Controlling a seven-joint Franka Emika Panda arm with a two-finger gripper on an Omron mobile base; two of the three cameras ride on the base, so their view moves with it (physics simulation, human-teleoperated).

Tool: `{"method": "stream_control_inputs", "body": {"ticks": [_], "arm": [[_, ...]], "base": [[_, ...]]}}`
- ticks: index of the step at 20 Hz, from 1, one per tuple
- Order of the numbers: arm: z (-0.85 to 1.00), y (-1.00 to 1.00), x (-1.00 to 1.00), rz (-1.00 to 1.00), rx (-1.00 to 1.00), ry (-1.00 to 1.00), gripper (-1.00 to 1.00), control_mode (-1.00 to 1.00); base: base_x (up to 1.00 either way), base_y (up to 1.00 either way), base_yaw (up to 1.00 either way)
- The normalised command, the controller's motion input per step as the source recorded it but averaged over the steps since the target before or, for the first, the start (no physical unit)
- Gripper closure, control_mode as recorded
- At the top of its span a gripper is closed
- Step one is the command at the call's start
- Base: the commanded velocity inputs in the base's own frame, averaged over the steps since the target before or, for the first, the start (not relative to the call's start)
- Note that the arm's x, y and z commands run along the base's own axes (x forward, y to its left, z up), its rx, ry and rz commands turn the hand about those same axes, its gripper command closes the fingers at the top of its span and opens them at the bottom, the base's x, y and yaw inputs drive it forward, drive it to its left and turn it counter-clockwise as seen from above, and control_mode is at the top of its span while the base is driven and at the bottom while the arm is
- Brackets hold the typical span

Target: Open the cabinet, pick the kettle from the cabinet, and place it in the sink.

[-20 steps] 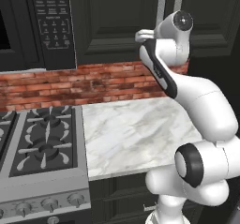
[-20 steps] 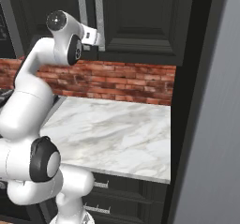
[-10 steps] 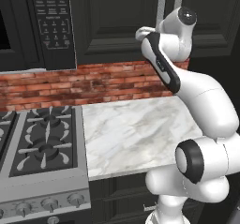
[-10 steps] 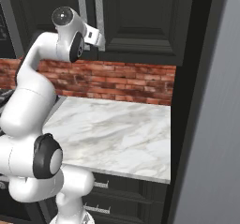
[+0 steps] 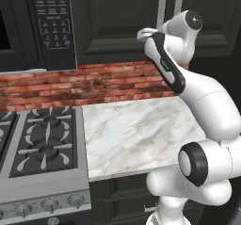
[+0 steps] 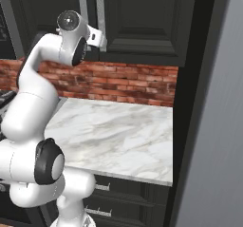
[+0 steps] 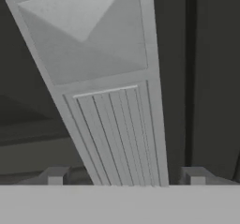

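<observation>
The black cabinet (image 5: pixel 117 26) (image 6: pixel 137 17) hangs above the counter with both doors shut. Two long silver bar handles (image 5: pixel 162 5) (image 6: pixel 100 5) run down where the doors meet. My arm reaches up to them, and the hand (image 6: pixel 96 37) sits at the lower end of the handles. In the hand view one silver handle (image 7: pixel 117 124) stands very close, running up between the two fingertips. The gripper (image 7: pixel 125 178) is open, one tip on each side of the bar with a gap at both. The kettle is hidden behind the doors. The sink is out of view.
A black microwave (image 5: pixel 37 26) hangs left of the cabinet over a gas stove (image 5: pixel 37 144). A white marble counter (image 5: pixel 136 130) lies below, backed by red brick (image 5: pixel 94 83). A tall dark panel (image 6: pixel 190 102) and a grey wall (image 6: pixel 223 126) close the right side.
The arm's upper joint has risen a little and the hand has pressed closer to the cabinet handles. The doors have stayed shut.
</observation>
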Motion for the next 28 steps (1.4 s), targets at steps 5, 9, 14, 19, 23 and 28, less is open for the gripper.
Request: {"method": "stream_control_inputs", "body": {"ticks": [5, 9, 14, 19, 23, 28], "arm": [[-0.11, 0.13, 0.39, 0.08, 0.00, -0.07, 1.00, -1.00], [-0.02, 0.24, 0.36, 0.05, 0.00, 0.01, 1.00, -1.00], [0.00, 0.27, 0.19, 0.12, 0.00, 0.06, 1.00, -1.00], [0.00, 0.29, -0.21, 0.21, -0.01, 0.01, 1.00, -1.00], [0.00, 0.30, -0.40, 0.19, -0.08, 0.00, 1.00, -1.00], [0.00, 0.30, -0.46, 0.09, -0.15, 0.01, 1.00, -1.00]], "base": [[0.00, 0.00, 0.00], [0.00, 0.00, 0.00], [0.00, 0.00, 0.00], [0.00, 0.00, 0.00], [0.00, 0.00, 0.00], [0.00, 0.00, 0.00]]}}
